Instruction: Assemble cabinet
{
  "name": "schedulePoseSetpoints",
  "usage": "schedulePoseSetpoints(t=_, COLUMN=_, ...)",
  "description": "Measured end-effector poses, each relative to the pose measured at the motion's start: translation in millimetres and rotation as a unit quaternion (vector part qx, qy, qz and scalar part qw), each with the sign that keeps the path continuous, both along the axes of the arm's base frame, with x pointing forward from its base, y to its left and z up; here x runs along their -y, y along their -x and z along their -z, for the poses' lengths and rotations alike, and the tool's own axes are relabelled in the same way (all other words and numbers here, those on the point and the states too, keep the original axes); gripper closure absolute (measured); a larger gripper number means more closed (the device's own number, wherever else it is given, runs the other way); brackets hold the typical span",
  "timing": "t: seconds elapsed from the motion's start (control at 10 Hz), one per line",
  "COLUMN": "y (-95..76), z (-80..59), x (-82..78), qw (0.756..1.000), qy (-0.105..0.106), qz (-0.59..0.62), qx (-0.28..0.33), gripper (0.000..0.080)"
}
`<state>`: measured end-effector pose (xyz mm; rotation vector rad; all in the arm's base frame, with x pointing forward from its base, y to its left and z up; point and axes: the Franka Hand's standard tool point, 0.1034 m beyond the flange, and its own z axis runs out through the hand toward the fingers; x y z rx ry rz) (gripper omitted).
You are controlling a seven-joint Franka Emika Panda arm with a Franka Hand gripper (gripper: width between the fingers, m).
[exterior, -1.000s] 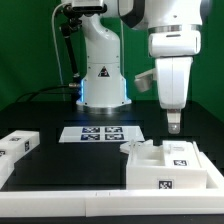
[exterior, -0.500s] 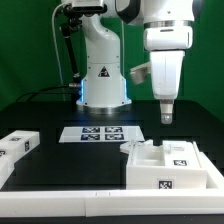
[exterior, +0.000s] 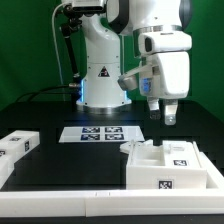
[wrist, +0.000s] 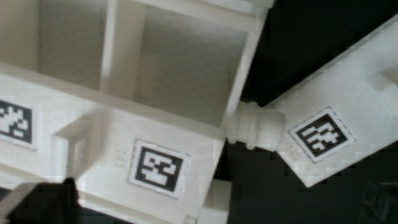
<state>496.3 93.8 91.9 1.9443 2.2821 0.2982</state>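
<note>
On the black table (exterior: 60,165) we see everything laid out, with a long white ledge (exterior: 90,205) running along its near edge; behind it, towards the middle of the exterior view, the white Panda arm (exterior: 100,65) rises from its base and bends over to the exterior view's right, its bulky wrist tilted; below that wrist, at the near right of the exterior view, stands the cabinet (exterior: 165,168), a white open-topped box of flat panels with inner walls that split it into compartments; the wrist view looks down on this same cabinet (wrist: 169,60), with its dividers running across the picture, and on a tagged white block (wrist: 320,130) that seems to touch the box at one corner, dark table showing between them elsewhere; at the exterior view's left edge, well apart from the cabinet, lie loose white panels (exterior: 18,145) that bear tags of their own; the marker board (exterior: 103,133) lies flat between the arm's base and the cabinet; the gripper (exterior: 170,117) hangs in the air above the cabinet's far side, touching nothing, and we see nothing in its grasp; its fingers stand wide apart; smallest of all are the black-and-white fiducial tags (exterior: 166,184) on the cabinet's near face and top.
</note>
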Motion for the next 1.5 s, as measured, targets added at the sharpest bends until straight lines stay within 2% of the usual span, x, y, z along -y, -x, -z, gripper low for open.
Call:
schedulePoseSetpoints(t=0.1, y=5.4, z=1.8, x=2.7, qw=1.000, qy=0.001, qz=0.009, qx=-0.006, gripper=0.0002)
schedulePoseSetpoints(t=0.5, y=4.8, z=2.7, x=3.4, qw=1.000, qy=0.002, qz=0.003, qx=-0.006, gripper=0.0002)
schedulePoseSetpoints(t=0.6, y=8.6, z=4.3, x=4.0, qw=0.995, qy=0.026, qz=-0.100, qx=0.009, gripper=0.0002)
schedulePoseSetpoints(t=0.7, y=14.2, z=6.3, x=-1.3, qw=0.991, qy=0.032, qz=-0.128, qx=0.013, gripper=0.0002)
schedulePoseSetpoints(t=0.9, y=31.3, z=10.5, x=-23.3, qw=0.980, qy=0.046, qz=-0.194, qx=0.023, gripper=0.0002)
schedulePoseSetpoints(t=1.0, y=36.6, z=13.5, x=-24.0, qw=0.977, qy=0.050, qz=-0.204, qx=0.023, gripper=0.0002)
schedulePoseSetpoints(t=1.3, y=34.9, z=13.6, x=-21.7, qw=0.978, qy=0.051, qz=-0.202, qx=0.023, gripper=0.0002)
schedulePoseSetpoints(t=1.4, y=34.9, z=14.4, x=-19.3, qw=0.974, qy=0.055, qz=-0.217, qx=0.023, gripper=0.0002)
schedulePoseSetpoints(t=1.5, y=34.9, z=17.6, x=-10.4, qw=0.969, qy=0.062, qz=-0.238, qx=0.021, gripper=0.0002)
